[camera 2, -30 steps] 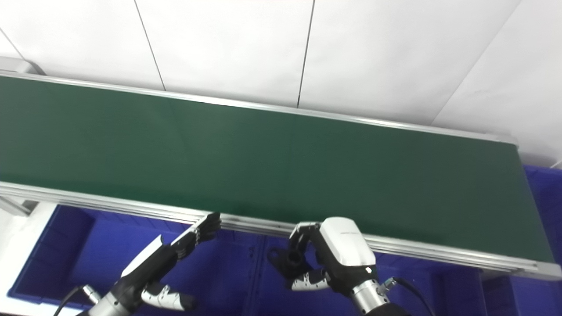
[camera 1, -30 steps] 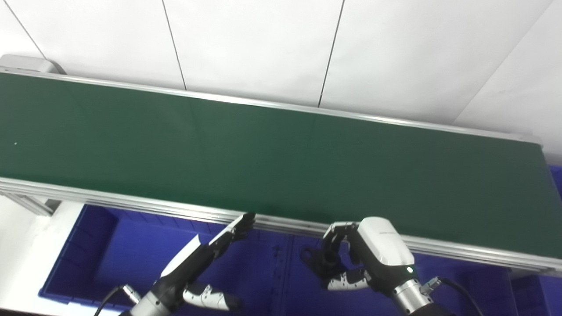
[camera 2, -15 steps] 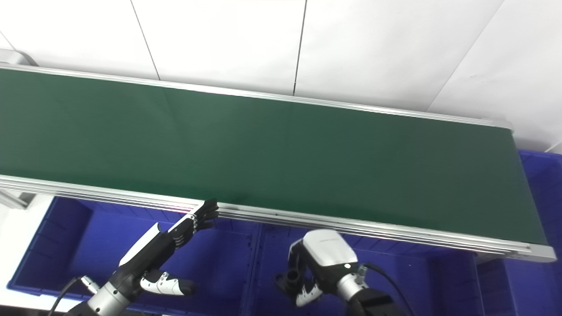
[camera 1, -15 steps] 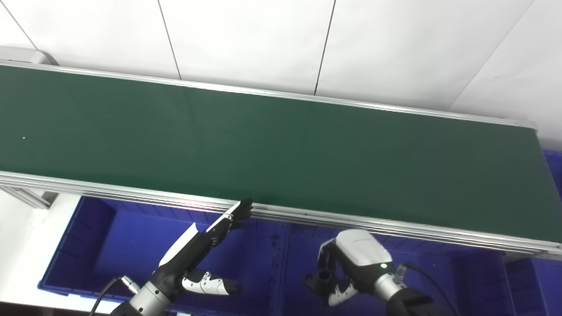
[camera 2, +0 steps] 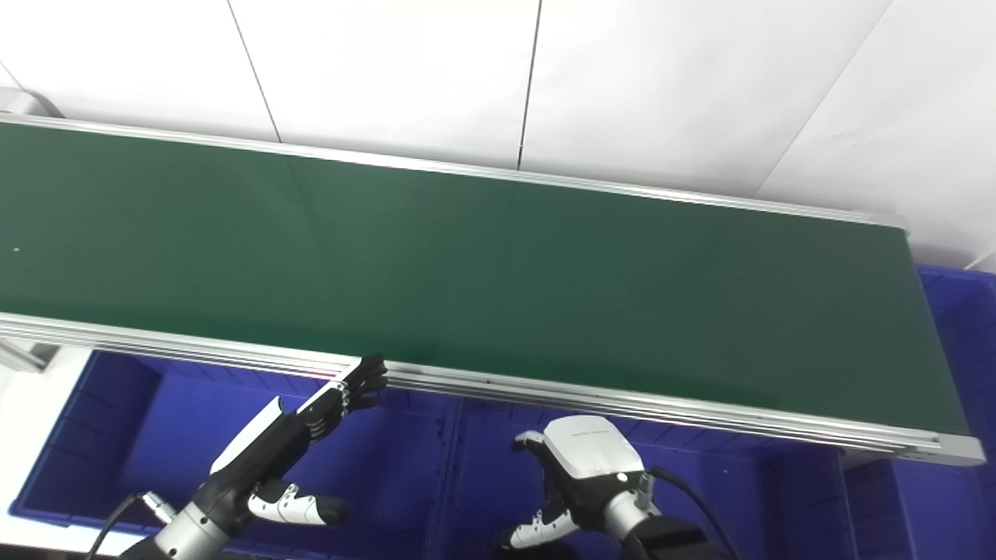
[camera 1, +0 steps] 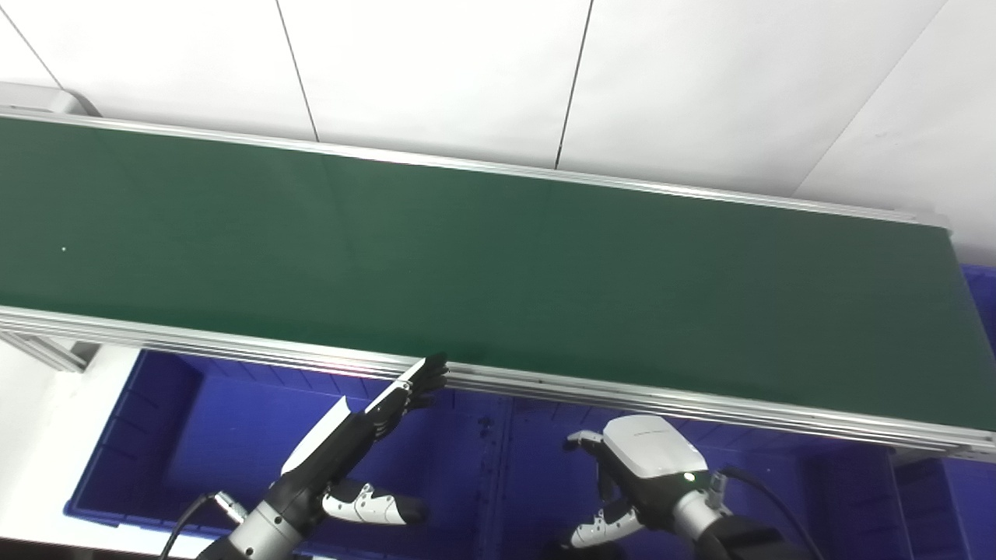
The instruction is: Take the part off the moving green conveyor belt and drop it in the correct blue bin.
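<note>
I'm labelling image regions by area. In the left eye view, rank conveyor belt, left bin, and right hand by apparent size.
1. Conveyor belt, largest by far.
2. Left bin, though partly hidden.
3. Right hand, smallest, partly cut off.

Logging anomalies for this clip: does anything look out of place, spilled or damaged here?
Nothing stands out. The green conveyor belt shows no part, only a tiny white speck. The left hand and right hand are open over the blue bins. Nothing looks spilled, broken or askew.

Bare green conveyor belt (camera 1: 498, 264) slanting across, blue bins (camera 1: 233, 435) just below its near edge.
</note>
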You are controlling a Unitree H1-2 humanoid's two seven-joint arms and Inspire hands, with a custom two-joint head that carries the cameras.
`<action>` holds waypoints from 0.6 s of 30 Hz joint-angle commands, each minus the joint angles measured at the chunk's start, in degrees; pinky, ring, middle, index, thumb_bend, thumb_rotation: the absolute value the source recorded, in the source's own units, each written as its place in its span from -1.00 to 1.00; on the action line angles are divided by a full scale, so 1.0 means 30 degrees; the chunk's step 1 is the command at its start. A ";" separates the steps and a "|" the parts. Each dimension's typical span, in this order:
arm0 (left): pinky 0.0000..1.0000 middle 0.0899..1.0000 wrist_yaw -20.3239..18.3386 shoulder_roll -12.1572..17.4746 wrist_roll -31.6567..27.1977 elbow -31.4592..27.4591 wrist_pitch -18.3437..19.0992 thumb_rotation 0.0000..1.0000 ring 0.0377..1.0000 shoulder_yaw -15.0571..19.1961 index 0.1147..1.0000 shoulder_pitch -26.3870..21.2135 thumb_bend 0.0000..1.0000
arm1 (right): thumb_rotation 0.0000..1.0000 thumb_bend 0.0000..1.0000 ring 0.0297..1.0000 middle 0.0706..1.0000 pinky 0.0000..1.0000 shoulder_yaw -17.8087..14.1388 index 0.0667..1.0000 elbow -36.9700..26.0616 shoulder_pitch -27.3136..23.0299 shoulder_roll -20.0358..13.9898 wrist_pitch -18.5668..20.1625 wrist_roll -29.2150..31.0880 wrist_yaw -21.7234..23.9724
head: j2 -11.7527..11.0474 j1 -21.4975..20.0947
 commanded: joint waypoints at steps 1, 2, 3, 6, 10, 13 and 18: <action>0.83 0.97 -0.0023 0.0072 -0.0213 -0.0644 -0.0095 0.22 0.91 0.0086 0.96 0.0069 0.65 | 0.00 0.29 -0.29 -0.05 -0.49 -0.0574 0.64 -0.1572 0.0695 0.0444 0.0270 0.0753 -0.0864 | -0.0018 0.0024; 0.84 0.97 -0.0022 0.0066 -0.0246 -0.0624 -0.0066 0.22 0.92 0.0094 0.96 0.0072 0.65 | -0.02 0.30 -0.16 0.09 -0.39 -0.0908 0.64 -0.2000 0.1157 0.0680 0.0299 0.1271 -0.1167 | -0.0103 0.0172; 0.83 0.97 -0.0004 0.0045 -0.0251 -0.0601 -0.0058 0.21 0.92 0.0104 0.96 0.0074 0.65 | -0.07 0.32 0.02 0.27 -0.25 -0.1289 0.64 -0.2338 0.1638 0.0947 0.0292 0.1957 -0.1587 | -0.0103 0.0172; 0.84 0.97 0.0138 -0.0052 -0.0094 -0.0483 -0.0144 0.22 0.92 0.0159 0.96 0.0111 0.67 | -0.17 0.33 0.27 0.45 0.03 -0.2601 0.65 -0.2830 0.3151 0.1658 -0.0187 0.5391 -0.3192 | -0.0211 0.0259; 0.88 0.99 0.0343 -0.0158 0.0272 -0.0264 -0.0374 0.23 0.94 0.0247 0.98 0.0094 0.63 | -0.26 0.36 0.52 0.61 0.32 -0.3702 0.68 -0.2358 0.4809 0.1952 -0.2581 0.9732 -0.6131 | -0.0330 0.0217; 0.91 1.00 0.0344 -0.0180 0.0225 -0.0167 -0.0389 0.24 0.97 0.0297 1.00 0.0050 0.60 | -0.17 0.36 0.56 0.65 0.36 -0.3939 0.75 -0.2200 0.5699 0.2357 -0.3379 1.1673 -0.7488 | -0.0423 0.0268; 0.89 1.00 0.0401 -0.0292 0.0114 0.0199 -0.0726 0.22 0.97 0.0425 1.00 -0.0038 0.58 | -0.05 0.39 0.60 0.69 0.41 -0.3810 0.81 -0.1610 0.6429 0.2956 -0.4264 1.3803 -0.8919 | -0.0508 0.0180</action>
